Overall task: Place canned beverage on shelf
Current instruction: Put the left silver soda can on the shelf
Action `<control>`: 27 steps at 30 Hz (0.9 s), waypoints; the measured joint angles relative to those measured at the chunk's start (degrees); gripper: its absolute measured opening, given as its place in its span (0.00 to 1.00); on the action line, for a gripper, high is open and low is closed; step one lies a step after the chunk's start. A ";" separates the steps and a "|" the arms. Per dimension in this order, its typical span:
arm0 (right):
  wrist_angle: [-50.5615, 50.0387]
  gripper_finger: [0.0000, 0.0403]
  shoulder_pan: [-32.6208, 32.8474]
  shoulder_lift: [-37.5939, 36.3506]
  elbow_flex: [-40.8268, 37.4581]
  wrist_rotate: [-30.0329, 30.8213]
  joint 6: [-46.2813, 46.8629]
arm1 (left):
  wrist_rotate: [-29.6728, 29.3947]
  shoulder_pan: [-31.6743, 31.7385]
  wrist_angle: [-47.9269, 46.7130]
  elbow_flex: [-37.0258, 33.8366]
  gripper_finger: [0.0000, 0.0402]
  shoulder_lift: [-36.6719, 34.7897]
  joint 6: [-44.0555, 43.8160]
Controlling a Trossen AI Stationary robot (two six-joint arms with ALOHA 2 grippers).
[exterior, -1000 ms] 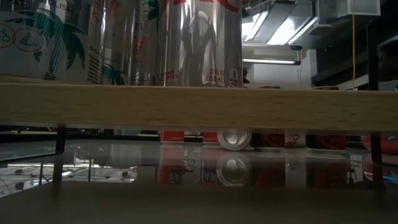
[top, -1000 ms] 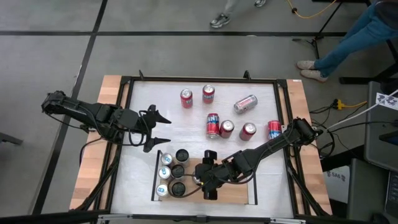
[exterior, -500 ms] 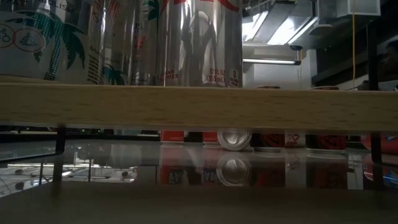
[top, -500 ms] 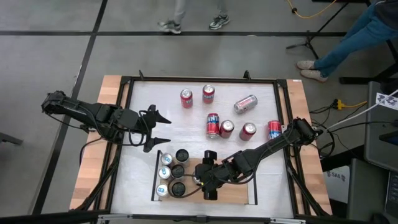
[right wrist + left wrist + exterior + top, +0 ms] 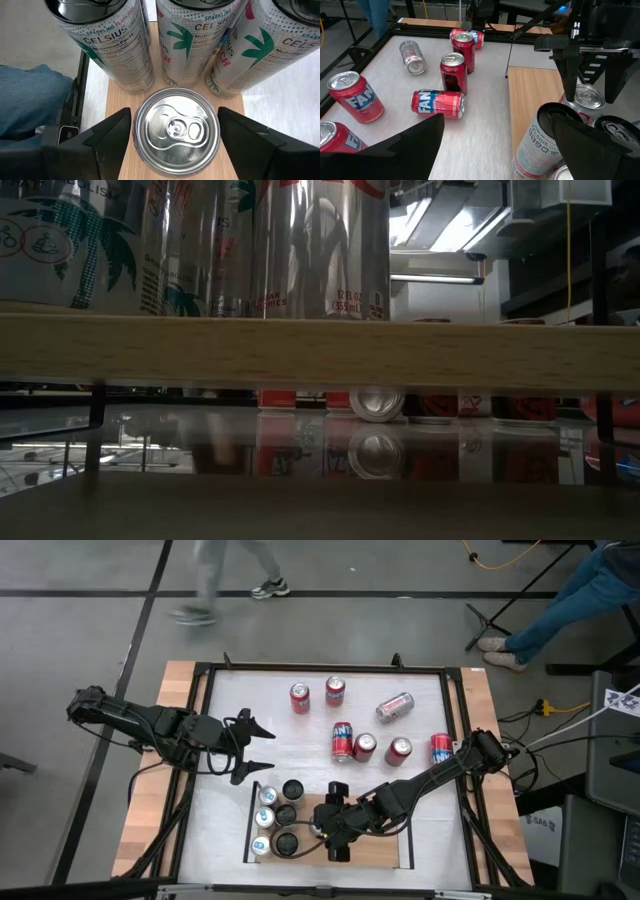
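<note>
Right wrist view: right gripper [image 5: 176, 131] straddles a silver-topped can [image 5: 176, 131] standing on the shelf [image 5: 117, 107], fingers [image 5: 107, 137] spread either side, apparently not squeezing; best to lift straight up and back so the three neighbouring cans [image 5: 197, 42] aren't nudged. Left gripper [image 5: 262, 748] hovers spread over the table. Neighbours read "CELSIUS", "SPARKLING"; a fallen red can [image 5: 438, 104] shows "FAN".

Two dark jointed arms trail black cables; each claw has angular black fingers [image 5: 420, 145].
</note>
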 joint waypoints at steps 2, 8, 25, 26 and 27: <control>0.00 0.72 0.00 0.00 0.00 0.00 -0.01 | -0.02 0.02 0.00 0.00 0.89 0.00 -0.02; -0.02 0.82 0.00 0.00 0.00 -0.04 -0.02 | 0.00 0.01 0.00 0.00 0.89 0.00 0.00; 0.00 0.95 0.00 0.00 0.00 -0.07 -0.02 | -0.01 0.01 0.00 0.00 0.89 0.00 -0.02; 0.02 0.95 0.00 0.00 0.00 -0.07 -0.02 | -0.01 0.01 0.00 0.00 0.89 0.00 0.00; 0.00 0.95 0.00 0.00 0.00 -0.07 -0.02 | -0.02 0.00 0.01 0.00 0.89 0.00 -0.02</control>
